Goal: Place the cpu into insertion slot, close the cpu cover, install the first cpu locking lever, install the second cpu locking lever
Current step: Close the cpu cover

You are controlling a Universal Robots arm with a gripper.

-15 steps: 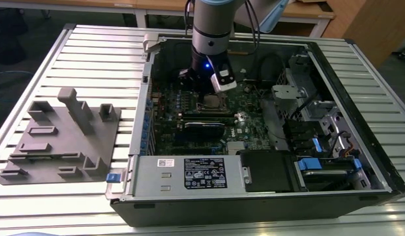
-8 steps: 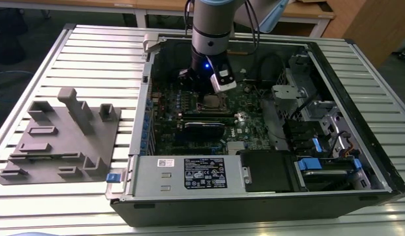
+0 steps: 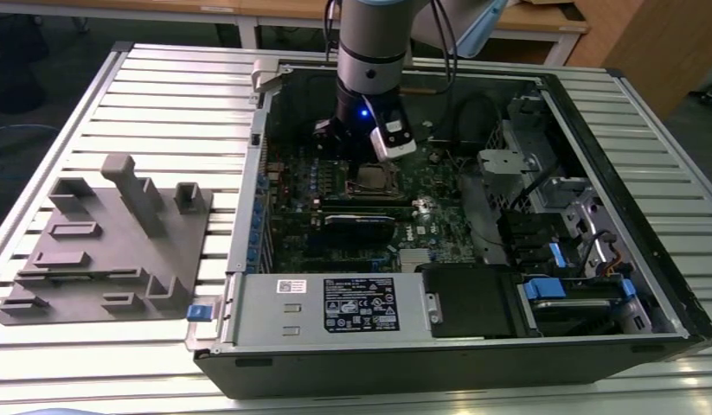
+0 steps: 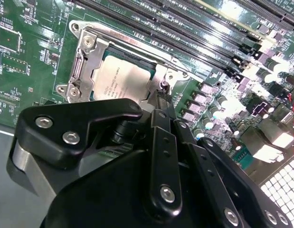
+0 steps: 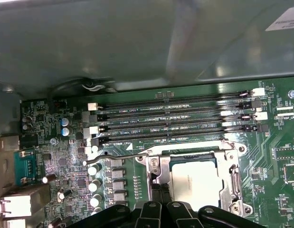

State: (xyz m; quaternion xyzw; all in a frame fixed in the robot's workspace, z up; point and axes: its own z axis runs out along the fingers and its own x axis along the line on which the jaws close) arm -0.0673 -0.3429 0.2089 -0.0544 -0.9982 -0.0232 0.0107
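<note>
The cpu (image 5: 196, 183) — a flat square chip with a pale silver-grey top — is sitting level in the slot (image 5: 192, 158), just beside the memory slots (image 5: 175, 121). The slot is showing as a dark strip around the chip. The cover (image 5: 156, 171), a thin silvery frame with a window, is lying flat over the slot, and the chip's top is showing through its cut-out. One lever (image 5: 120, 154) — a thin metal rod — is running along the cover's edge nearest the memory slots, its hooked end reaching past the cover's corner. Whether it is latched cannot be told.
</note>
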